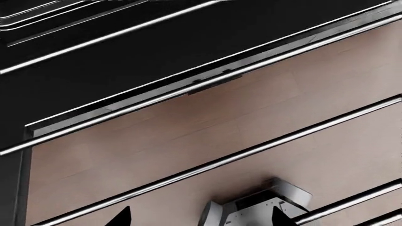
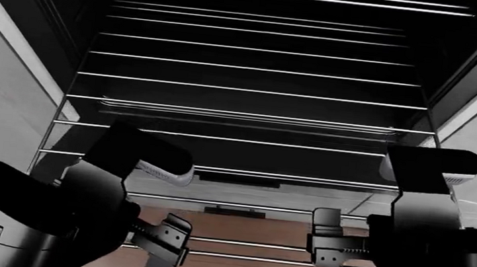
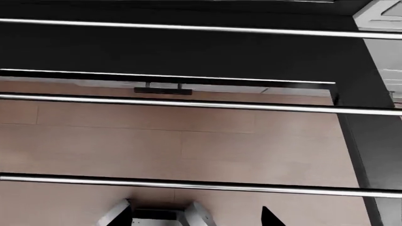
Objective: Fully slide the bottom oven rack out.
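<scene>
No brand, label or writing is readable in any view.

Left wrist view: silver bars of the bottom oven rack [image 1: 207,165] are running diagonally from lower left to upper right, over tan wood flooring [image 1: 188,136]. The black oven [image 1: 125,52] is filling the upper left. Two dark tips of the left gripper [image 1: 199,217] are poking up at the bottom edge, one at lower left [image 1: 122,217] and one at lower right, set wide apart, with a rack bar passing just beside the right-hand tip. Whether they are touching the bar cannot be told.

Head view: the oven [image 2: 245,154] is occupying the upper and middle frame, its dark cavity crossed by horizontal silver bars. The bottom oven rack [image 2: 245,244] is lying across the lower middle, drawn out over the flooring. The left gripper [image 2: 165,245] at lower left and the right gripper [image 2: 326,246] at lower right are both sitting at the rack's front bars; their fingers appear to be around a bar, though the clench cannot be confirmed.

Right wrist view: three rack bars [image 3: 188,186] are crossing horizontally. The right gripper [image 3: 195,217] is showing at the bottom edge, one dark fingertip [image 3: 269,217] at lower right, spread apart from the other, not visibly clamping anything.
</scene>
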{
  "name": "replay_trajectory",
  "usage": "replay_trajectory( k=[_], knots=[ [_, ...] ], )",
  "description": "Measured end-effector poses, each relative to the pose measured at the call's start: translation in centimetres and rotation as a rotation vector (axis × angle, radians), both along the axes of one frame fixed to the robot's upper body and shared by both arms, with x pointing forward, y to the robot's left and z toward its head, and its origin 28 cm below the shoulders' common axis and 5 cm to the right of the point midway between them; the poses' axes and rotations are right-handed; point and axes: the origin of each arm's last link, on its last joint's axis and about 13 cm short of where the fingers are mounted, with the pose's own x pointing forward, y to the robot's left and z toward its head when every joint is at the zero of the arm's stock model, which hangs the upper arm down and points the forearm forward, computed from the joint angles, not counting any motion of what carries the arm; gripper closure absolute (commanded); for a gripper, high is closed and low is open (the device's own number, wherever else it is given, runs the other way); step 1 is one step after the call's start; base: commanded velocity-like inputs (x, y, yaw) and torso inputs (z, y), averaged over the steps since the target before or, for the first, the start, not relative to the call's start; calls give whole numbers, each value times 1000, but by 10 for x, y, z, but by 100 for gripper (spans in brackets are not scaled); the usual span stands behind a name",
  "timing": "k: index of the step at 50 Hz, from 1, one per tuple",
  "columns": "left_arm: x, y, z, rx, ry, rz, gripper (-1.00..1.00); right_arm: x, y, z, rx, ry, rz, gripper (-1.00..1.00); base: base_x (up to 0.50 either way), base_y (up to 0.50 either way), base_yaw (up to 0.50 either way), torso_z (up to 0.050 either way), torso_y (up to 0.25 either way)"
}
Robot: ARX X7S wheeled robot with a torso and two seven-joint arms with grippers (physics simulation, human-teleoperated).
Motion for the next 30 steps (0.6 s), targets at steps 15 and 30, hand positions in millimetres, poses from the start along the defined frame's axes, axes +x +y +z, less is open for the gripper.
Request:
replay_trajectory(
  k=[15, 30],
  knots=[
    [-44, 9, -12, 38, 25, -77, -100, -47, -5, -13, -24, 24, 66, -100, -5, 4, 8, 0, -34],
    [-78, 14, -33, -3, -59, -59, -100, -72, -11, -25, -38, -8, 117, -100, -4, 5, 7, 0, -30]
  ],
)
